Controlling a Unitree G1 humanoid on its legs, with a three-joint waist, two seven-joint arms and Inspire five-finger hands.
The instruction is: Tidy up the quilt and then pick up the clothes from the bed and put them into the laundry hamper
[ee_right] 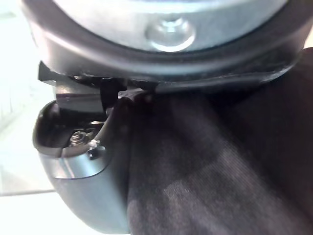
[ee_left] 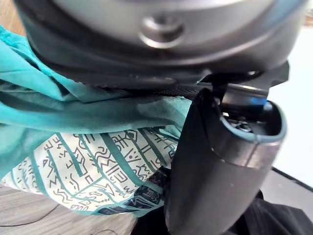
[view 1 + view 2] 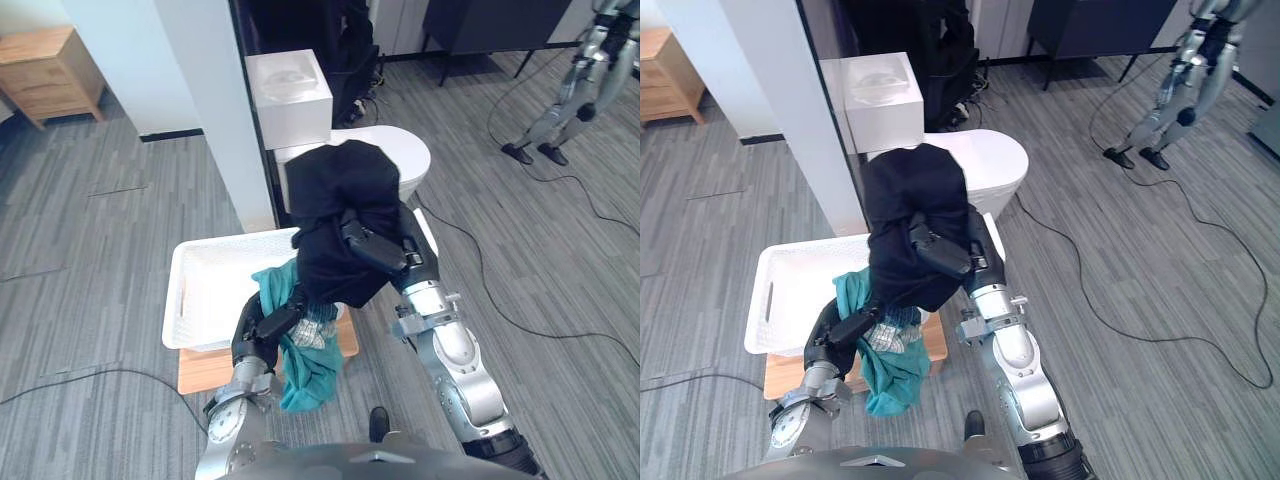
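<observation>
Centre frame: our left hand [image 3: 268, 325] grips limp teal cloth [image 3: 305, 385], right hand [image 3: 375, 250] bunched black garment [image 3: 340, 180], over slotted white hamper [image 3: 200, 300].

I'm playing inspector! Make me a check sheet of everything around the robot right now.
Surface: grey carpet; white hamper sits on a wooden cabinet.
Job's things: teal garment and black garment, both held, not yet in the hamper.
Clutter: white box.
Hands: left hand shut on teal garment; right hand shut on black garment.
Cables: black cable lies across the carpet.
Surroundings: wooden nightstand, white pillar, second robot.
</observation>
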